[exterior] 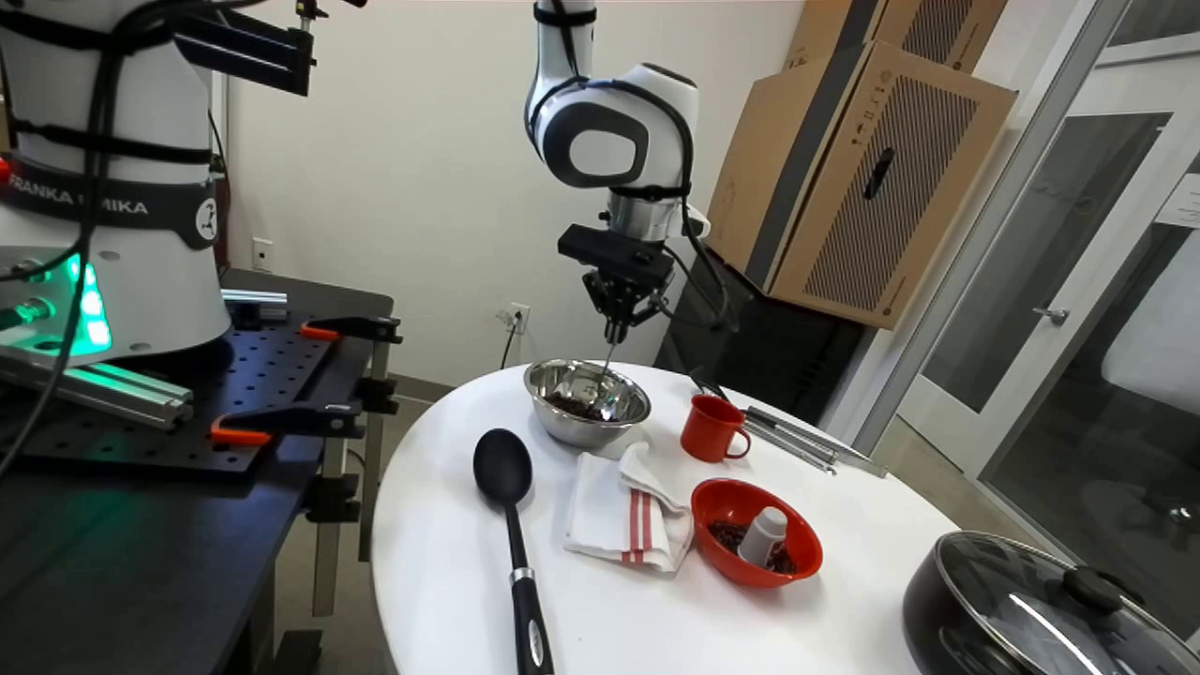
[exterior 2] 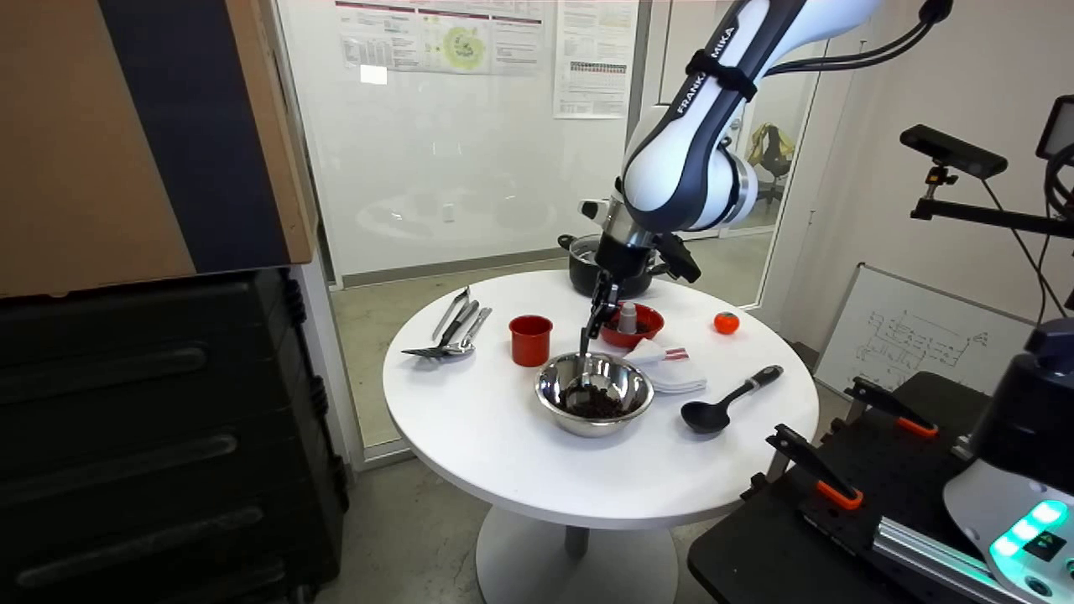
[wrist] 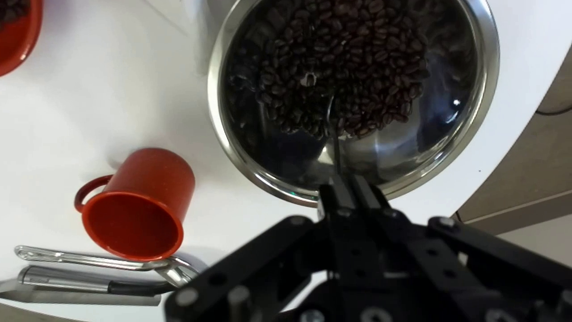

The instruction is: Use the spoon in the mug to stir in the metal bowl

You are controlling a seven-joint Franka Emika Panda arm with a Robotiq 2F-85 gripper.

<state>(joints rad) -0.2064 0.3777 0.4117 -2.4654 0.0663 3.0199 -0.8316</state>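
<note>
Behind one round white desk (exterior 2: 487,470) runs a pale glossy wall (exterior 2: 436,176). Going left to right across an exterior view, I count three long utensils (exterior 2: 459,324) bunched together, then one red mug (exterior 2: 530,342), upright and near but apart from one metal bowl (exterior 2: 587,426). My one claw (wrist: 352,187) is pinched tight on the thin handle of one spoon (wrist: 336,152), which slants down inside the metal bowl, its lower end among dark beans (wrist: 371,76) too many for me to count. Beyond it sits one black pot (exterior 2: 585,273), then one red bowl (exterior 2: 635,339) holding one pale cup (exterior 2: 627,317) and more dark beans, one folded white cloth (exterior 2: 678,377) with red stripes, one large black spoon (exterior 2: 713,413), and one tomato (exterior 2: 727,323) on the far part of the desk. Further right, near my base (exterior 2: 977,495), are two black clamps (exterior 2: 807,460) with orange ends.
</note>
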